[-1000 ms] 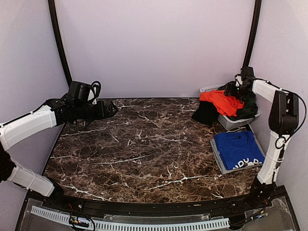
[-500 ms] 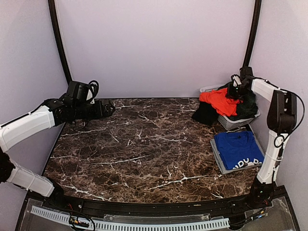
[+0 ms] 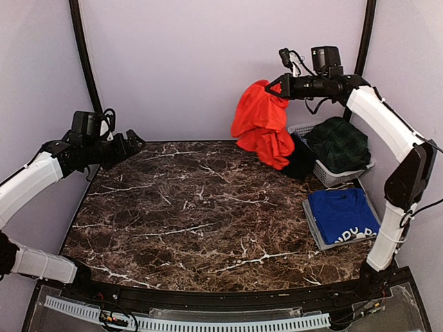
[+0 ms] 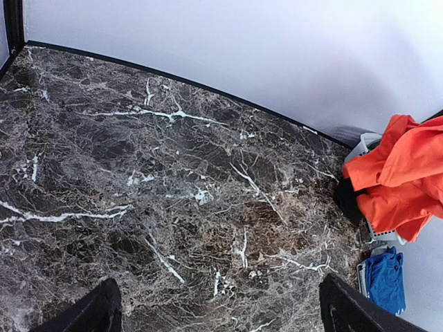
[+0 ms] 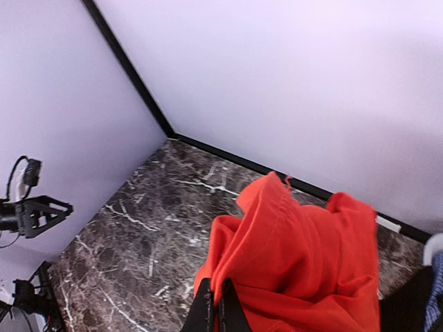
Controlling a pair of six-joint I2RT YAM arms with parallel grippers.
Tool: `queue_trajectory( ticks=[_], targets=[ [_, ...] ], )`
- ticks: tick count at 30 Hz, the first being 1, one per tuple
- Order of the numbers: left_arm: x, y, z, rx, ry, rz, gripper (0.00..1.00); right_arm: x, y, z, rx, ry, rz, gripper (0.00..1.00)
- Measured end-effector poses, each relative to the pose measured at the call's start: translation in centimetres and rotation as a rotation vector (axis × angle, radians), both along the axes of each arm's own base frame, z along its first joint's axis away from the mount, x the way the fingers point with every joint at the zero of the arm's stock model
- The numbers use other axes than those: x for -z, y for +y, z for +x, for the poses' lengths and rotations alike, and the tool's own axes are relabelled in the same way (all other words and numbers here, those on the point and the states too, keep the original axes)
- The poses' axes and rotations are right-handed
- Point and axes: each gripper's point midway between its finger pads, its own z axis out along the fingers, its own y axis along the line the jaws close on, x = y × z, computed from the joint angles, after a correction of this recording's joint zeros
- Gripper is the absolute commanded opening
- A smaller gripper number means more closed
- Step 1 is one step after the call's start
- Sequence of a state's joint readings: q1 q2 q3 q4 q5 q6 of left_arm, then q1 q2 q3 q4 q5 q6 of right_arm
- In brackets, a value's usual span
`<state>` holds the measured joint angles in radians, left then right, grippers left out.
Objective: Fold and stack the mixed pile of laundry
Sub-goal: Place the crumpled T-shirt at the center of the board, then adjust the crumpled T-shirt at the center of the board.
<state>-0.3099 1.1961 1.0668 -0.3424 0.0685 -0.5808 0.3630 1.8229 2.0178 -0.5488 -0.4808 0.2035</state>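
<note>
We see the red-orange T-shirt (image 3: 261, 128) hanging bunched in the air over the far right part of the desk (image 3: 208, 207). It is gathered at its top edge and its folds drape down in front of the back wall. The right fingers (image 3: 273, 84) are pressed together on that top edge. The right wrist view shows them pinching a ridge of the orange cloth. The right arm reaches out level from the right side, high above the desk.

Just below and to the right of the shirt stands the white slotted basket (image 3: 332, 176), against the far right corner. A dark green tartan skirt (image 3: 339, 142) lies heaped in it. A black garment (image 3: 302, 160) spills over the basket's left side toward the desk, its upper part hidden behind the hanging shirt. We cannot tell whether the shirt's lowest fold touches the black garment.

Nearer to us, beside the basket, a grey tray (image 3: 313, 228) lies flat on the desk's right edge. A folded royal blue T-shirt (image 3: 344, 213) with white print rests on it.

Well apart from all this, the left fingers (image 3: 135, 140) hover over the desk's far left corner. They are spread wide with nothing between them, and the left wrist view shows only marble between the two tips.
</note>
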Motion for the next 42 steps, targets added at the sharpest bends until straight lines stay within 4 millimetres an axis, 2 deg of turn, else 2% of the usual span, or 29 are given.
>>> queue_trajectory(
  ticks=[6, 7, 8, 9, 10, 12, 13, 14, 16, 18, 20, 21, 23, 25, 28, 31, 34, 36, 39, 42],
  targets=[
    [-1.6, 1.3, -0.4, -0.020, -0.035, -0.026, 0.99, -4.9, 7.4, -5.8, -0.237, -0.071, 0.097, 0.00],
    [-1.6, 1.5, -0.4, -0.023, -0.036, -0.027, 0.99, -5.4, 8.4, -6.8, -0.279, -0.075, 0.122, 0.12],
    [-1.7, 1.6, -0.4, -0.023, -0.037, -0.030, 0.99, -5.7, 9.4, -7.5, -0.316, -0.072, 0.148, 0.36],
    [-1.7, 1.6, -0.4, -0.023, -0.036, -0.033, 0.99, -5.7, 10.3, -8.0, -0.352, -0.063, 0.168, 0.49],
    [-1.7, 1.7, -0.4, -0.022, -0.034, -0.036, 0.99, -5.2, 10.8, -8.2, -0.373, -0.045, 0.181, 0.51],
    [-1.6, 1.7, -0.5, -0.018, -0.030, -0.039, 0.99, -2.9, 11.3, -7.3, -0.369, -0.004, 0.174, 0.54],
    [-1.5, 1.7, -0.5, -0.014, -0.027, -0.042, 0.99, -0.8, 11.3, -6.6, -0.351, 0.034, 0.159, 0.58],
    [-1.4, 1.6, -0.5, -0.010, -0.025, -0.043, 0.99, 1.8, 11.1, -5.9, -0.326, 0.082, 0.139, 0.60],
    [-1.1, 1.6, -0.8, -0.001, -0.019, -0.041, 0.99, 8.6, 10.0, -4.7, -0.257, 0.211, 0.075, 0.62],
    [-0.3, 1.5, -1.2, 0.014, -0.006, -0.037, 0.99, 14.6, 8.4, -4.5, -0.190, 0.334, 0.008, 0.63],
    [0.7, 1.3, -1.6, 0.030, 0.015, -0.036, 0.99, 18.4, 7.1, -4.9, -0.152, 0.409, -0.036, 0.62],
    [1.5, 1.2, -1.9, 0.037, 0.032, -0.035, 0.98, 19.6, 6.7, -5.1, -0.144, 0.430, -0.053, 0.62],
    [3.2, 1.1, -2.4, 0.046, 0.073, -0.033, 0.93, 21.0, 6.9, -6.0, -0.155, 0.450, -0.080, 0.61],
    [5.1, 1.2, -3.1, 0.046, 0.120, -0.028, 0.90, 21.4, 8.2, -7.3, -0.191, 0.443, -0.100, 0.62],
    [7.4, 1.7, -4.0, 0.025, 0.189, -0.018, 0.88, 21.5, 11.8, -10.7, -0.293, 0.419, -0.131, 0.65],
    [9.5, 2.6, -5.0, -0.032, 0.262, -0.001, 0.89, 22.0, 16.5, -14.8, -0.424, 0.387, -0.170, 0.71],
    [10.6, 3.7, -5.6, -0.110, 0.313, 0.006, 0.90, 23.1, 20.7, -17.8, -0.524, 0.362, -0.204, 0.73],
    [10.9, 4.2, -5.7, -0.148, 0.332, 0.001, 0.90, 24.1, 22.8, -19.4, -0.572, 0.358, -0.226, 0.73],
    [11.7, 4.7, -5.7, -0.205, 0.368, -0.018, 0.91, 25.5, 25.6, -21.0, -0.622, 0.341, -0.270, 0.73],
    [12.8, 5.1, -5.6, -0.248, 0.414, -0.034, 0.91, 26.4, 27.6, -22.4, -0.660, 0.329, -0.304, 0.74]
  ],
)
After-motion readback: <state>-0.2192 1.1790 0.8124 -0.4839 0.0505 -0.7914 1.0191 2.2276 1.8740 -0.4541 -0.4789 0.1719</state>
